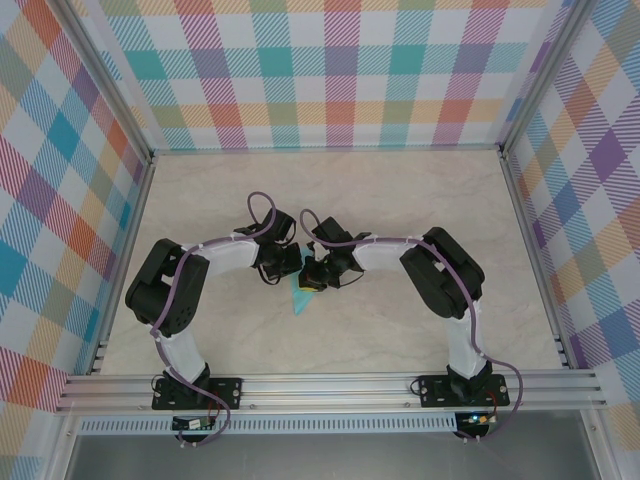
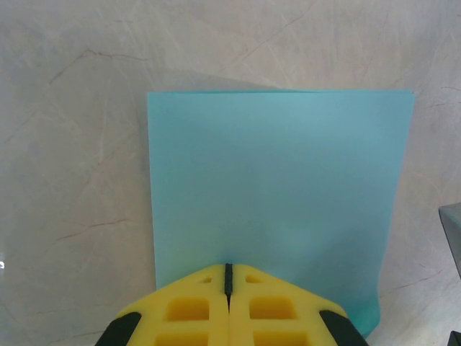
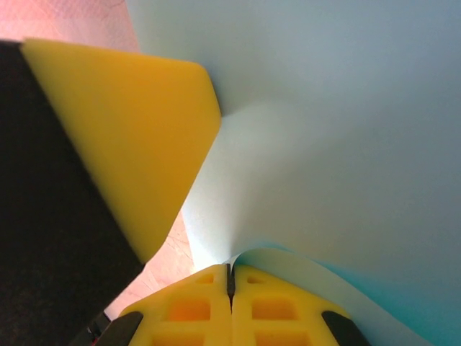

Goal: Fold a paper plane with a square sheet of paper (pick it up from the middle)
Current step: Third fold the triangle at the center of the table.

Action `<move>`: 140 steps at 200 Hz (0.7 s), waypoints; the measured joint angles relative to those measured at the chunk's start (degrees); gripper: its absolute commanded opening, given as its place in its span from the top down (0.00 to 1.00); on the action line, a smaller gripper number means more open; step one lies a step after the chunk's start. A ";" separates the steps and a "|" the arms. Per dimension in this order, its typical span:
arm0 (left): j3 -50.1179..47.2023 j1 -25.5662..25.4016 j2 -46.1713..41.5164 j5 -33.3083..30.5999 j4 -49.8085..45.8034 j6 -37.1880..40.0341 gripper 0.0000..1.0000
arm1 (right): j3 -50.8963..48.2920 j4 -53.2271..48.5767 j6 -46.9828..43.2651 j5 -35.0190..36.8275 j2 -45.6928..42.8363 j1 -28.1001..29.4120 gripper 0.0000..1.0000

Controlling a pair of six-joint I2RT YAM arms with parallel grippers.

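Square sheet of paper [image 2: 281, 202]: plain turquoise, unmarked, held between both tools near the middle of the surface. From above, a small pointed corner pokes out on the near side from under them.
Sheet's shape: smooth and flat ahead of the left tool, with two layered edges just visible at its far right corner. Bowed and dimpled where seen from the right wrist.
Left tool [image 2: 228, 277]: yellow fingers pressed together, clamped on the sheet's near edge, the paper spreading away from the seam.
Right tool [image 3: 230, 272]: fingers likewise together, closed on a curled edge of the sheet, which rises as a bowed wall beyond.
Touching the sheet: one yellow, black-backed finger [image 3: 137, 144] of the left tool, its corner meeting the paper at the dimple.
In the way: both tool heads directly over the sheet from above, covering most of it.
Grey edge [image 2: 452, 238]: just beside the sheet's right side, too little showing to identify.
Arms: left arm [image 1: 170, 290] and right arm [image 1: 445, 275], black and white, bent inward from either side of the sheet and meeting over it.
Purple cables [image 1: 262, 205]: looped just beyond the sheet.
Surface [image 1: 400, 200]: pale marble pattern with thin veins, beneath and around the sheet. Soft shadow past the sheet's far left corner.
Frame rails [image 1: 330, 385]: aluminium, well apart from the sheet on the near side.
Walls [image 1: 330, 70]: pastel check, on three sides, well apart from the sheet.
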 measured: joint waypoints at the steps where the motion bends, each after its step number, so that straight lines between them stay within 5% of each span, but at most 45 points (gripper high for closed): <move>1: 0.00 0.00 0.00 0.00 0.00 -0.02 0.98 | 0.00 -0.02 -0.09 0.00 0.00 0.00 0.95; 140: 0.00 0.00 0.07 0.04 0.00 -0.02 0.98 | -0.02 -0.55 -2.51 0.04 -0.13 0.22 0.95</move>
